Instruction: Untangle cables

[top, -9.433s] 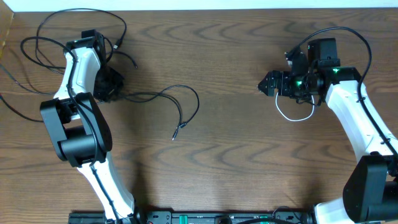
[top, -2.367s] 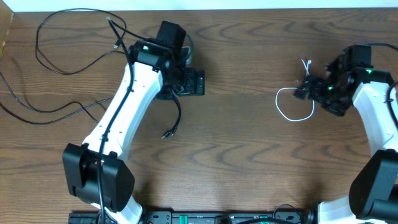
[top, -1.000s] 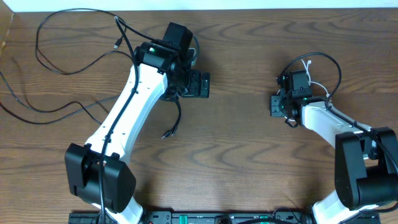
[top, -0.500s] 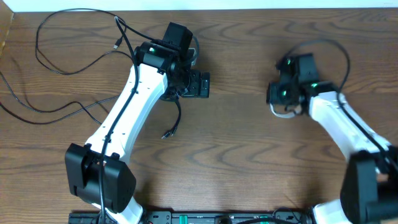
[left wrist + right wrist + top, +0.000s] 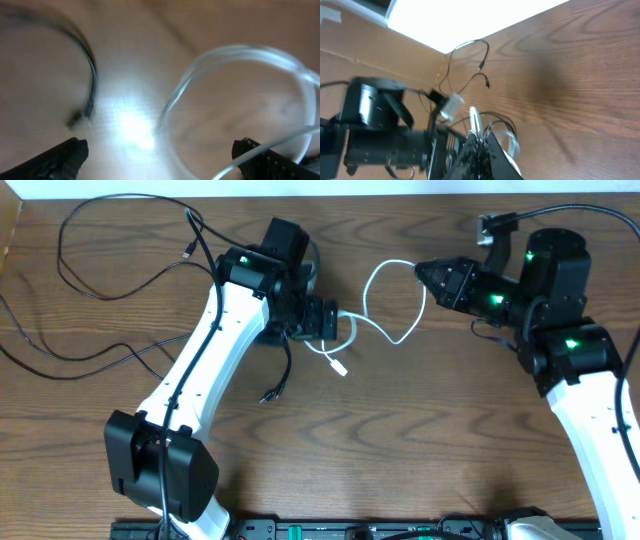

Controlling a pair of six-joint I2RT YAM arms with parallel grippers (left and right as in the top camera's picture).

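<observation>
The table (image 5: 420, 450) carries the whole job. The black cables (image 5: 100, 296) lie in loose loops across its far left corner, well apart from my right side, and one black end trails just beside my left arm (image 5: 200, 370). The white cable (image 5: 367, 290) is the item in hand. It runs from my right gripper (image 5: 420, 270) in an open loop over the middle of the table, passes my left gripper (image 5: 325, 318), and ends at its plug (image 5: 340, 367) hanging in the air just below that gripper. My right gripper is fully closed, with the white cable pinched at the fingertips. My left gripper stands wide open and holds nothing; its wrist view is blurred, so I cannot tell whether the cord touches a finger. I judge the step to be drawing the white cable clear of the black ones. To do it well, I pull slowly and level toward my own side, check that the loop opens rather than tightens, guide the plug clear of the left jaws, and stop if any black cable begins to follow.
</observation>
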